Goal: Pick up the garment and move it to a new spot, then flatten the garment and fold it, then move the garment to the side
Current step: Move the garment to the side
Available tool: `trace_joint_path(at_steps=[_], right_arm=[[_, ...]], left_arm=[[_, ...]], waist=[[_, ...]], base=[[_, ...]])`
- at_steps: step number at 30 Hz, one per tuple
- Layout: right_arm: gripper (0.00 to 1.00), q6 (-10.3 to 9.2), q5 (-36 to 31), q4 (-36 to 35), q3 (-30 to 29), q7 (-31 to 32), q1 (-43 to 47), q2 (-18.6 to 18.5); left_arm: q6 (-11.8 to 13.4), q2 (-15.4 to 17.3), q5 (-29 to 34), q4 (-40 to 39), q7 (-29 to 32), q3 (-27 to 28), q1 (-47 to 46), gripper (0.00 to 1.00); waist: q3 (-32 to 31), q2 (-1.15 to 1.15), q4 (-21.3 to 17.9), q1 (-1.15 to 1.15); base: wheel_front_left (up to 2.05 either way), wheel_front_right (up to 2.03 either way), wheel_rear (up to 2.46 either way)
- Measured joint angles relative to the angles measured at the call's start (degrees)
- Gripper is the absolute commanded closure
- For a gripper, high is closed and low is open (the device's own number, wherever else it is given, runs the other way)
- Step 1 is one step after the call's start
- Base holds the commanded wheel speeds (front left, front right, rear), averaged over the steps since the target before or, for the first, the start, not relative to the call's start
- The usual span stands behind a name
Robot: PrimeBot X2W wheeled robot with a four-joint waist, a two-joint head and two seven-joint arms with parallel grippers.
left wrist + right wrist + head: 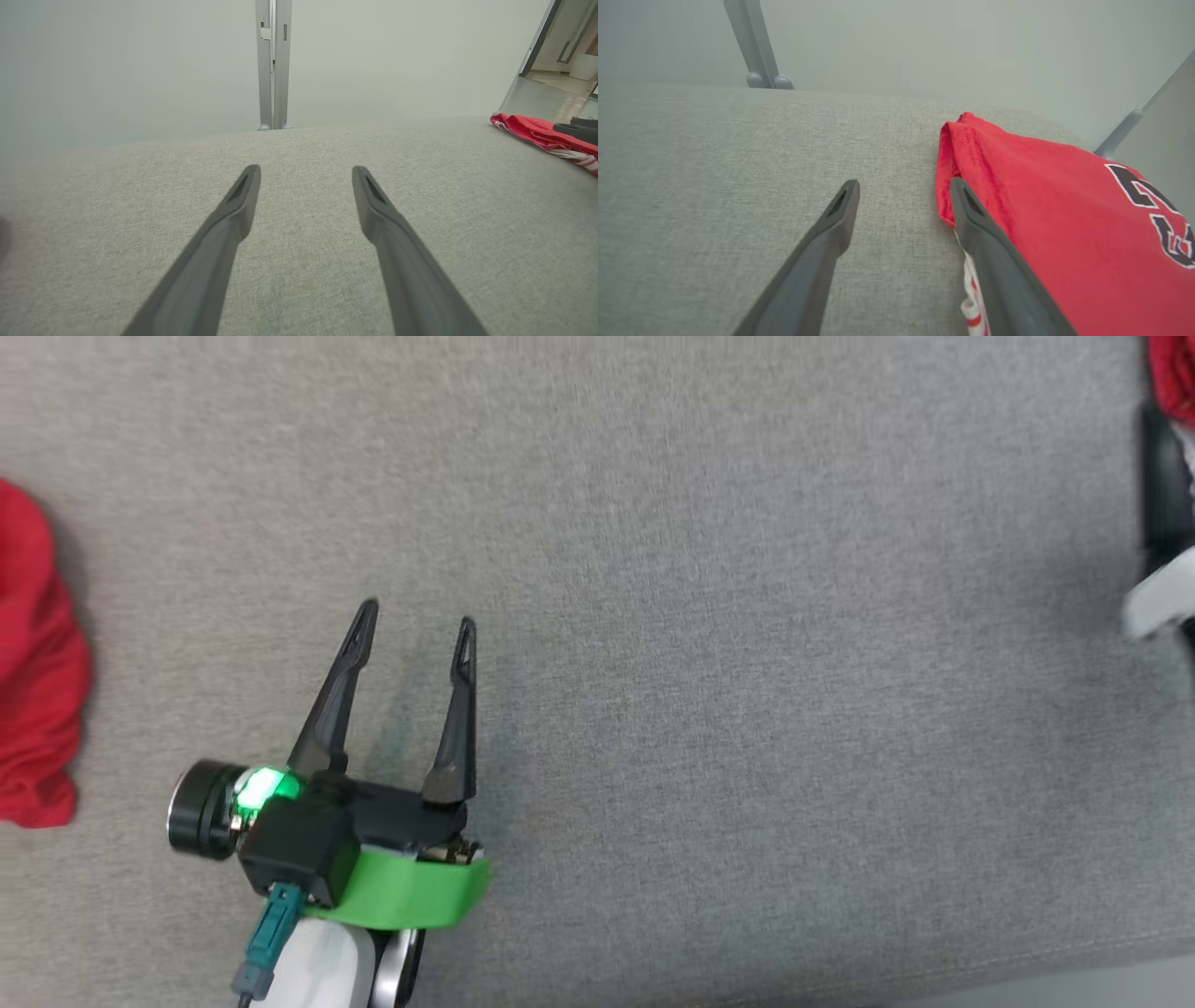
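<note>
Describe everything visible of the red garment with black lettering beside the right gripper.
The red cotton-looking garment lies flat, seemingly folded, on the grey woven surface. Black letters edged in white run off frame on its right; a stitched hem rolls along its left edge, and white-and-red striped trim peeks out below. The open right gripper has one finger across that edge; contact is unclear.

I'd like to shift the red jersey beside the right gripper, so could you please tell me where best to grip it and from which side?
Grip the jersey at its rolled edge nearest the fingers, coming in from the grey surface side. That edge stands up as a thick lip, while the rest lies flat. The open right gripper sits beside it.
</note>
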Motion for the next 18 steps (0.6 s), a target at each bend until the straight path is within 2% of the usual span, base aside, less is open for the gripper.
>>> trace_joint_path(at_steps=[6,14,18], right_arm=[[0.00,-0.01,-4.44,-7.16,-2.67,0.00,11.06,8.10],[0.00,-0.01,-11.77,-14.19,-7.99,0.00,23.08,19.64],[0.00,-0.05,-14.25,-17.64,-7.67,-0.01,28.85,22.79]], left_arm=[[-0.67,-0.66,-3.31,5.09,0.01,4.08,4.75,0.00],[-1.90,-1.57,-3.87,9.94,0.00,7.62,9.42,0.00],[-2.37,-1.74,-4.95,11.49,0.01,9.50,12.61,0.00]], waist=[[-7.32,0.00,1.29,0.00],[-17.06,0.00,2.09,0.00],[-21.80,0.00,2.21,0.00]], base=[[0.00,0.00,0.00],[0.00,0.00,0.00],[0.00,0.00,0.00]])
